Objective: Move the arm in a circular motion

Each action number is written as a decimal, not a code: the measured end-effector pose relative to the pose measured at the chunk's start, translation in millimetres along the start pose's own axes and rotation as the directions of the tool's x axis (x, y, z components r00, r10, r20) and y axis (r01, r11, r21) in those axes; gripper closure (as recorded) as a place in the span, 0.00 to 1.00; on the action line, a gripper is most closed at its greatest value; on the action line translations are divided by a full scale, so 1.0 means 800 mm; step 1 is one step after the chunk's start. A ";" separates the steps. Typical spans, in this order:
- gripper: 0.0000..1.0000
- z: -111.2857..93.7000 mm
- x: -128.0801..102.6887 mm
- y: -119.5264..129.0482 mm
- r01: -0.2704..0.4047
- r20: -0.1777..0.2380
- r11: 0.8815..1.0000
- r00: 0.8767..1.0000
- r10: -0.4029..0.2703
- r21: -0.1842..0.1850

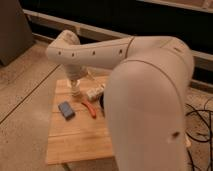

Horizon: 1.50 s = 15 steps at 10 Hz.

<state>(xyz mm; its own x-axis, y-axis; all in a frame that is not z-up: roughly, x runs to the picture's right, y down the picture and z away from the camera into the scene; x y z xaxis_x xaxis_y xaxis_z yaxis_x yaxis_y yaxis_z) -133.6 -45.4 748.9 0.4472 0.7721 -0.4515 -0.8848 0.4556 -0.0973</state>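
The arm (150,100) is cream-white and very large, and it fills the right half of the camera view. A tubular segment with small dark holes (92,52) reaches left to a rounded elbow (64,42). From there a thinner part drops down to the gripper (75,91), which hangs well above the back left part of a wooden board (75,142).
On the board lie a blue-grey block (66,110), an orange tool (90,107) and a white object (95,92). A dark bowl (102,102) is mostly hidden behind the arm. Black cables (200,122) lie on the floor at right. A grey cabinet (12,30) stands at left.
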 end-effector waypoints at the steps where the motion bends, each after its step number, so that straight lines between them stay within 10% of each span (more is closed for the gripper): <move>1: 0.35 0.001 -0.021 0.013 0.010 -0.005 1.000 1.000 -0.010 0.005; 4: 0.35 -0.003 -0.074 0.081 0.102 -0.001 0.995 0.995 -0.102 -0.007; 9: 0.35 -0.021 -0.100 0.213 0.255 0.098 0.956 0.965 -0.243 -0.143; 13: 0.35 -0.049 -0.043 0.259 0.261 0.233 0.922 0.952 -0.197 -0.287; 15: 0.35 -0.045 0.005 0.249 0.256 0.251 0.919 0.951 -0.183 -0.300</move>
<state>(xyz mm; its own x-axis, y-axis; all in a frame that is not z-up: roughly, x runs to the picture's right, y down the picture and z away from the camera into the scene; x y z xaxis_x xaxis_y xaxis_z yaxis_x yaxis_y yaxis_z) -312.3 32.5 695.5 0.6194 0.7620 -0.1892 -0.7382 0.4832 -0.4707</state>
